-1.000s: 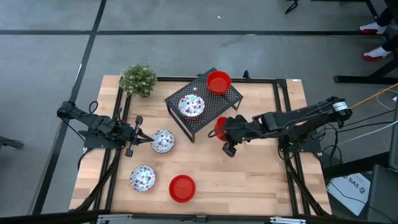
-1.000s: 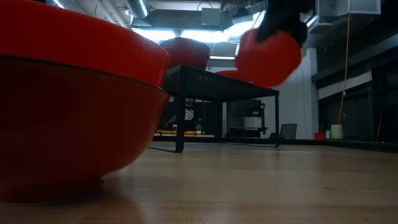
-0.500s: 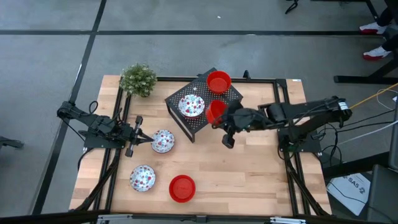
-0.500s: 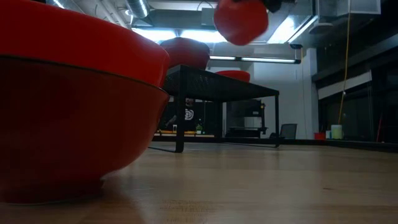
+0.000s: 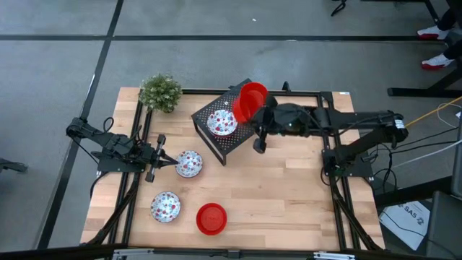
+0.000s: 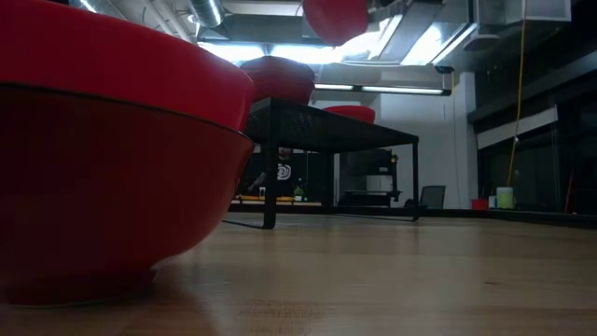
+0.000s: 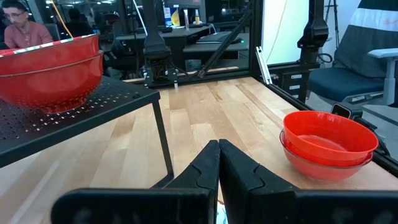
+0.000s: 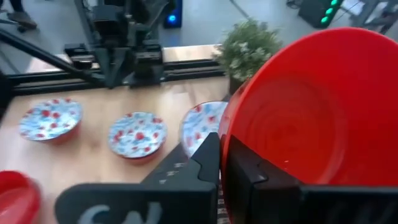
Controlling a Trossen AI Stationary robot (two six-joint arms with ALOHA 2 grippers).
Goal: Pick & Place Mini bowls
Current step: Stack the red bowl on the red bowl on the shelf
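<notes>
My right gripper (image 5: 254,115) is shut on a plain red mini bowl (image 5: 246,105) high over the black mesh rack (image 5: 232,141). The low view shows that bowl (image 6: 336,13) at its top edge. On the rack sit a white floral bowl (image 5: 221,123) and a red bowl (image 7: 51,67), each on its base. Two floral bowls (image 5: 189,164) (image 5: 165,206) and a stack of red bowls (image 5: 211,218) rest on the table. My left gripper (image 5: 170,160) waits shut at the table's left, beside the farther floral bowl. My right gripper pinches the red bowl's rim (image 8: 225,134), one finger (image 8: 249,171) against the inner wall and the other on the outside. The fingers come from the table's right, slanting a little downward. The bowl is lifted clear and stands almost on edge, its hollow facing right.
A small green potted plant (image 5: 160,92) stands at the far left corner. The rack's legs and top fill the far middle. Bare wood lies on the right half of the table (image 5: 303,195). A person sits in the room beyond the table in the left wrist view.
My right gripper has risen and swung from the table beside the rack toward the far edge, over the rack's top. It has rolled, so the red bowl has tipped up onto its edge. It stays shut on the bowl.
</notes>
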